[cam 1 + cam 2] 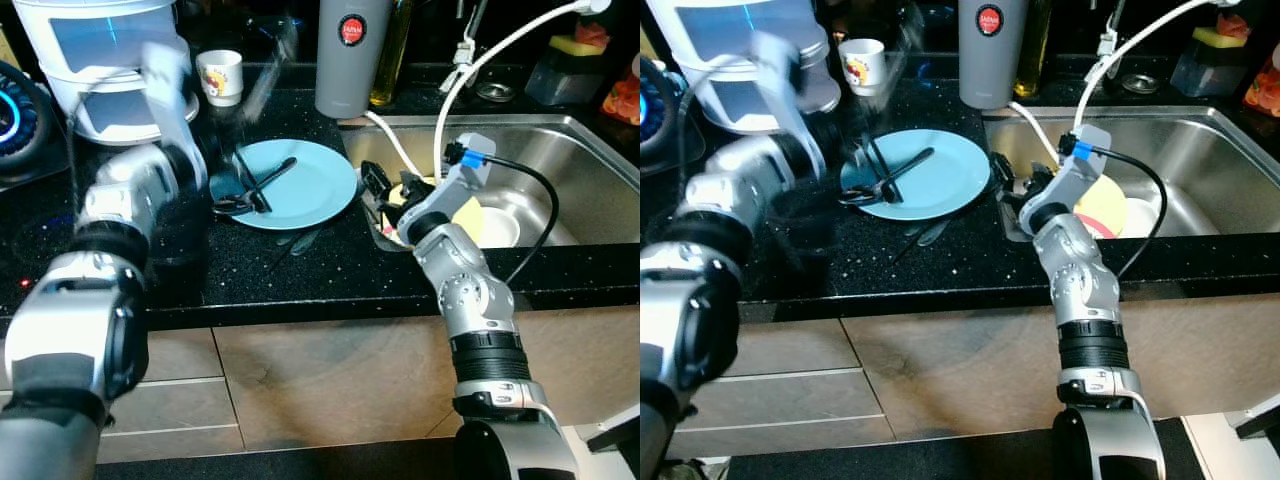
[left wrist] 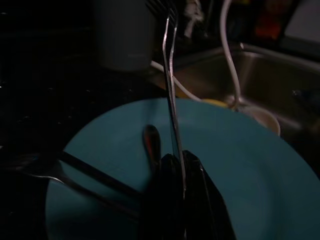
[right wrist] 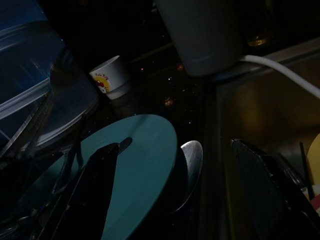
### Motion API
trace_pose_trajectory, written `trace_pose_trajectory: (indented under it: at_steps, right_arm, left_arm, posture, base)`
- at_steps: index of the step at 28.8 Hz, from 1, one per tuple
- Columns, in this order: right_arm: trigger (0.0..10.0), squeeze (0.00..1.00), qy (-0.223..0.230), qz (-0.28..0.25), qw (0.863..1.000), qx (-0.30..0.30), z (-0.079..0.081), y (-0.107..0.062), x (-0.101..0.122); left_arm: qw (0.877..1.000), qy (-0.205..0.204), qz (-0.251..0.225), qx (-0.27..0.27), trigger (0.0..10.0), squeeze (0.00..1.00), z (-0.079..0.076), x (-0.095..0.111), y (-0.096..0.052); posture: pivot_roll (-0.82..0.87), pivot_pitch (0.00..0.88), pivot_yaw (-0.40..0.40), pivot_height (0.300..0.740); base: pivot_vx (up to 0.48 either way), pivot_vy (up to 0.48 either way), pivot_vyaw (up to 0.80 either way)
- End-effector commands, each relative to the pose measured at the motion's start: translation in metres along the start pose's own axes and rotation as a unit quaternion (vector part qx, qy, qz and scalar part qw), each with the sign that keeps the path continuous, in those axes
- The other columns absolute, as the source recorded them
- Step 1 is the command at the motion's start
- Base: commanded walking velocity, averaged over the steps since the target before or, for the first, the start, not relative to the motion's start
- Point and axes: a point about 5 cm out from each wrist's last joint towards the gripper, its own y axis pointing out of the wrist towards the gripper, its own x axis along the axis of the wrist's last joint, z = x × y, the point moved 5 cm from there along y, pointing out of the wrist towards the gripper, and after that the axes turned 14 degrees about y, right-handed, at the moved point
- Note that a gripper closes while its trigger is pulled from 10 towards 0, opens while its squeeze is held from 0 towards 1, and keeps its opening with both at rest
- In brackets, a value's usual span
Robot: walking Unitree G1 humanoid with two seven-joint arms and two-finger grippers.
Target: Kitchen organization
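Fork lift off plate

Slim steel fork [image 2: 170, 90] is pinched in my left gripper [image 2: 180, 165], above round teal plate [image 1: 300, 185]. Right gripper [image 1: 378, 190] at plate's 3 o'clock, jaws apart, empty. I'd lift straight, slow, clear of black utensils [image 1: 262, 183].

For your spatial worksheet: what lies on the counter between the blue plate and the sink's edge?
Beside the blue plate, before the sink, the right wrist view shows a metal spoon on the black counter.

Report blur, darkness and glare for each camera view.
Left eye view: the silver left arm is smeared by motion blur, while the round light-blue plate is sharp. Left wrist view: dim, with a thin metal fork catching a highlight. Right wrist view: very dark and murky.
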Motion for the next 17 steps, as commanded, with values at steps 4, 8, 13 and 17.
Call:
trace_pose_trajectory:
  at_steps: [4,8,13,17]
  right_arm:
    - [10.0,0.0,0.003,0.006,1.0,0.001,0.003,-0.0006,-0.0029]
    - [10.0,0.0,0.002,0.007,1.0,0.0,0.0029,-0.0011,-0.0041]
    - [10.0,0.0,0.002,0.008,1.0,-0.002,0.002,-0.0023,-0.0048]
    - [10.0,0.0,0.002,0.008,1.0,-0.003,0.0016,-0.0026,-0.0049]
  left_arm:
    - [0.997,0.066,0.038,-0.012,10.0,0.0,-0.001,-0.0018,-0.0005]
    - [0.996,0.073,0.047,-0.008,10.0,0.0,-0.0005,-0.0034,-0.0003]
    - [0.996,0.068,0.047,-0.011,10.0,1.0,-0.0023,-0.0017,0.0009]
    - [0.996,0.072,0.05,-0.009,10.0,0.71,-0.0022,-0.002,0.001]
  posture:
    - [0.09,0.159,-0.004,0.74]
    - [0.09,0.158,-0.001,0.74]
    - [0.09,0.156,0.004,0.74]
    - [0.09,0.156,0.006,0.74]
  base:
    - [0.0,0.0,0.0]
    - [0.0,0.0,0.0]
    - [0.0,0.0,0.0]
    - [0.0,0.0,0.0]
